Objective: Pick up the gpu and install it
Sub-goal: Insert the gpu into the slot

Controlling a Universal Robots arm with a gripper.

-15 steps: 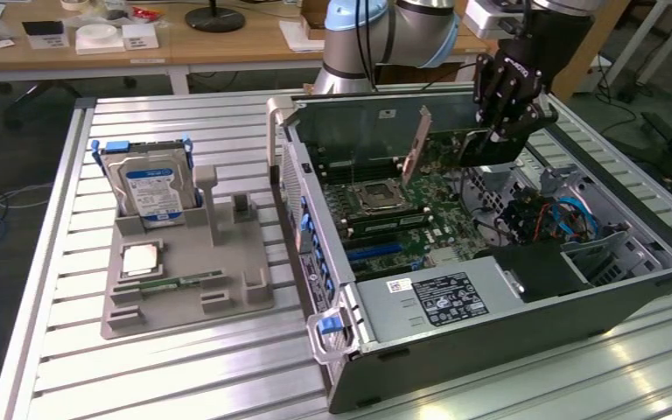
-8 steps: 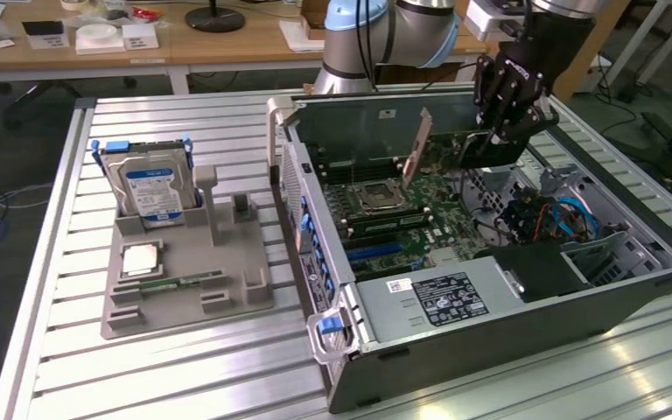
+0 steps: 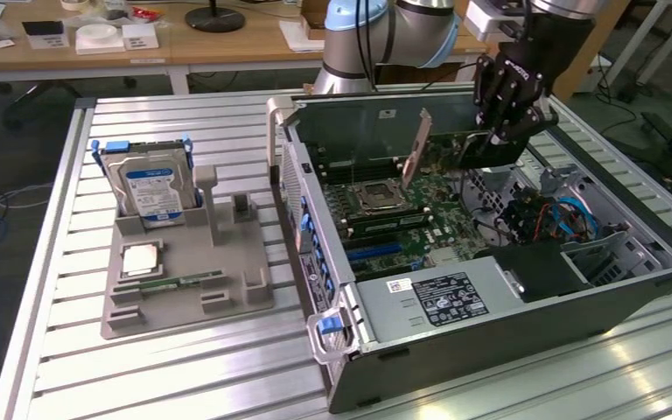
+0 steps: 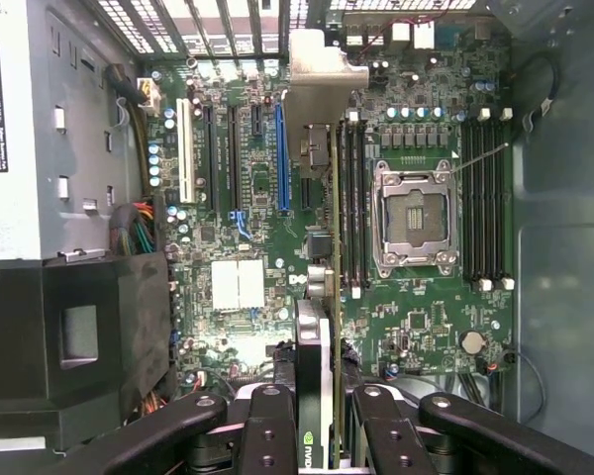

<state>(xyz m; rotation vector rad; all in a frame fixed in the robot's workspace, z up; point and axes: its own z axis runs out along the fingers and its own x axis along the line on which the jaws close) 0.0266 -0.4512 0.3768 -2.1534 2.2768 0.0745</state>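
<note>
Scanning from the exterior view's left, you see the hard drive (image 3: 150, 188) upright in the gray holder (image 3: 185, 308) on the worktop (image 3: 196, 372); further right, inside the open case (image 3: 523, 343), your claw (image 3: 500, 138) is clamped on the gpu (image 3: 418, 144), held on edge over the motherboard (image 3: 430, 207).

Silver arm (image 3: 412, 35) (blue joint caps), black hand (image 3: 500, 138).
</note>
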